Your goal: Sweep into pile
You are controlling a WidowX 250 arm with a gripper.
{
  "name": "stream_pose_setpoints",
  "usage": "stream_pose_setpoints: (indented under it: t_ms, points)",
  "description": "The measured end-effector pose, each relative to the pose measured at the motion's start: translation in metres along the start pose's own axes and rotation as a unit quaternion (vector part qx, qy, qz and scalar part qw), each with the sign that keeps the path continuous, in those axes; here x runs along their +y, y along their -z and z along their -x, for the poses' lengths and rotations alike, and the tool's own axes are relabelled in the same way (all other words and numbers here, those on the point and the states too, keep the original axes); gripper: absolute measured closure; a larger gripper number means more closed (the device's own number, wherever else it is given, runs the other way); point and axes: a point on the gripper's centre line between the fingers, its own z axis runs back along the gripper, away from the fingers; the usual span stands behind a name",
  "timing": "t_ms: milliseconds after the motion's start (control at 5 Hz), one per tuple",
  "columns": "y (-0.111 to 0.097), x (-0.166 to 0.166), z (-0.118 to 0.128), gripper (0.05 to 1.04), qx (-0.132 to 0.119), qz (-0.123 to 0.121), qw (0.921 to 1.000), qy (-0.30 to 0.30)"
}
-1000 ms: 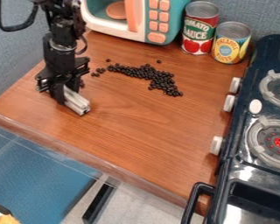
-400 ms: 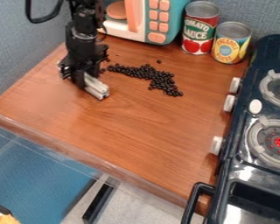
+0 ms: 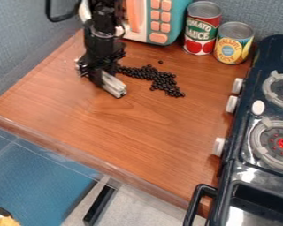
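- Pincer (image 3: 101, 80): pinching a pale grooved bar (image 3: 113, 85), over the counter's far left part.
- Black beads (image 3: 162, 81): a loose band just right of the pincer, one bead apart on the far side.
- Counter (image 3: 135, 128): brown, wood-grained.
- Far edge: toy microwave (image 3: 158, 23); right of it, red can (image 3: 194, 36) and yellow can (image 3: 232, 44).
- Right: dark toy stove (image 3: 245, 126).
- Room: blue-grey wall (image 3: 23, 48) behind.

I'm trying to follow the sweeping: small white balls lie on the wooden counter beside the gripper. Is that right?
The colour is wrong: the camera view shows small black balls on the wooden counter, beside the gripper.
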Motion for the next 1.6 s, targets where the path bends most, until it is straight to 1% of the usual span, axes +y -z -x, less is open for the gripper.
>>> stream_pose_setpoints:
  t_ms: [200,400,600,800,1000,1200,1400,1600]
  points:
    - [-0.002,-0.008,0.008,0.705,0.001,0.003,1.0000,0.003]
    - [-0.002,-0.008,0.008,0.705,0.000,0.002,1.0000,0.002]
    - [-0.002,-0.010,0.011,0.705,0.005,0.007,1.0000,-0.004]
    - [-0.017,-0.015,0.033,0.704,0.019,0.021,0.9995,0.013]
    - [-0.038,-0.010,0.039,0.704,0.016,0.038,0.9991,0.010]
    - [-0.063,0.016,0.037,0.705,0.004,0.056,0.9985,0.001]
    - [-0.053,0.040,0.046,0.704,0.001,0.030,0.9996,0.002]
    - [-0.032,0.067,0.058,0.705,0.001,-0.008,1.0000,0.002]
